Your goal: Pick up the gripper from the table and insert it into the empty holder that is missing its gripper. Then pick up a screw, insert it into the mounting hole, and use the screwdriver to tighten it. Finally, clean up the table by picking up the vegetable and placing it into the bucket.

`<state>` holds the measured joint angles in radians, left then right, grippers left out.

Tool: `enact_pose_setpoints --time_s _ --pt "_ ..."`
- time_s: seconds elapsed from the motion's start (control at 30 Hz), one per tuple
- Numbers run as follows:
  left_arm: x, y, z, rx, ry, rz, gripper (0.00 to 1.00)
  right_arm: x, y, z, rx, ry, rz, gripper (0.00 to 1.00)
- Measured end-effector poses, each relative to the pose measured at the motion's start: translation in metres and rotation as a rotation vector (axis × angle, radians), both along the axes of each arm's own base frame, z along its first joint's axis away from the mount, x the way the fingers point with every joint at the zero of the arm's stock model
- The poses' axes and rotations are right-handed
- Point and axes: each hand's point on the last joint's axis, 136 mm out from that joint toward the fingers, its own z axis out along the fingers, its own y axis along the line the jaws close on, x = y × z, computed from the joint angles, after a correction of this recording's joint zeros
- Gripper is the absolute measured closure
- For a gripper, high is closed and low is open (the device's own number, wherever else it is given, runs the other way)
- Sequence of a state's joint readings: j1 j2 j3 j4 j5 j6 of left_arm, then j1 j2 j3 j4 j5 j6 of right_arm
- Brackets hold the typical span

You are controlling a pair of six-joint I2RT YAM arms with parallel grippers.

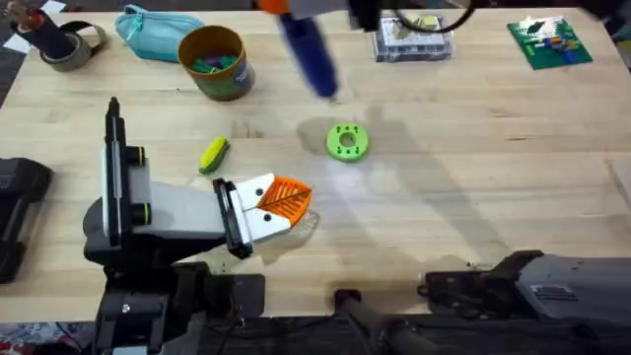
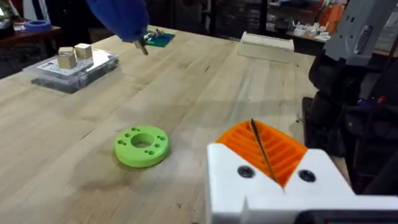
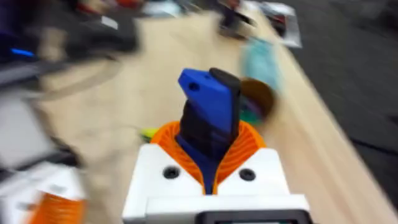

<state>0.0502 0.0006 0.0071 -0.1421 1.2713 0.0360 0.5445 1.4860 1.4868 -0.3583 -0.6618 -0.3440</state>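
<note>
My right gripper (image 3: 208, 138) is shut on the blue screwdriver (image 1: 308, 54), held high over the table's far middle; its dark tip (image 2: 144, 48) hangs in the air. The white holder (image 1: 258, 219) ends the left arm, and the orange ribbed gripper piece (image 1: 286, 199) sits in it. My left gripper (image 2: 254, 127) is shut with nothing between its pads, low over the table near the green disc. Small dark screw heads mark the holder's face. The corn vegetable (image 1: 213, 155) lies left of the disc. The yellow bucket (image 1: 214, 61) stands behind it. A loose screw is too small to make out.
A round green disc (image 1: 346, 141) with holes lies mid-table. A teal pouch (image 1: 153, 30) and a tape roll (image 1: 64, 44) sit at the back left. At the back right are a clear box (image 1: 412, 39) and a green board (image 1: 547, 41). The right arm's base (image 1: 552, 286) fills the lower right.
</note>
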Motion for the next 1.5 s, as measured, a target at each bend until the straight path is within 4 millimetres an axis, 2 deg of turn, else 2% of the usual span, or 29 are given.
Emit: enact_pose_setpoints --time_s 0.1,0.2,0.37,0.57,0.67,0.77,0.87,1.0,1.13,1.3,1.5 --pt "0.0 0.0 0.0 0.0 0.0 0.0 0.987 0.029 -0.032 -0.02 -0.128 -0.045 -0.137 0.953" --pt "0.0 0.0 0.0 0.0 0.0 0.0 0.987 0.05 -0.062 -0.035 -0.229 -0.06 -0.253 0.954" --pt "0.0 0.0 0.0 0.0 0.0 0.0 0.987 0.067 -0.095 -0.056 -0.351 -0.043 -0.367 0.955" --pt "0.0 0.0 0.0 0.0 0.0 0.0 0.987 0.063 -0.125 -0.095 -0.517 0.013 -0.365 0.954" --pt "0.0 0.0 0.0 0.0 0.0 0.0 0.987 0.057 -0.142 -0.12 -0.617 0.007 -0.327 0.954" --pt "0.0 0.0 0.0 0.0 0.0 0.0 0.987 0.052 -0.166 -0.158 -0.735 0.018 -0.303 0.955" --pt "0.0 0.0 0.0 0.0 0.0 0.0 0.987 0.038 -0.199 -0.206 -0.904 0.032 -0.248 0.955" --pt "0.0 0.0 0.0 0.0 0.0 0.0 0.987 0.029 -0.231 -0.254 -1.093 -0.038 -0.165 0.956" --pt "0.0 0.0 0.0 0.0 0.0 0.0 0.987 0.032 -0.242 -0.287 -1.18 -0.129 -0.125 0.957" --pt "0.0 0.0 0.0 0.0 0.0 0.0 0.987 0.029 -0.248 -0.313 -1.236 -0.128 -0.067 0.958" --pt "0.0 0.0 0.0 0.0 0.0 0.0 0.987 0.031 -0.248 -0.314 -1.246 -0.144 -0.058 0.96"
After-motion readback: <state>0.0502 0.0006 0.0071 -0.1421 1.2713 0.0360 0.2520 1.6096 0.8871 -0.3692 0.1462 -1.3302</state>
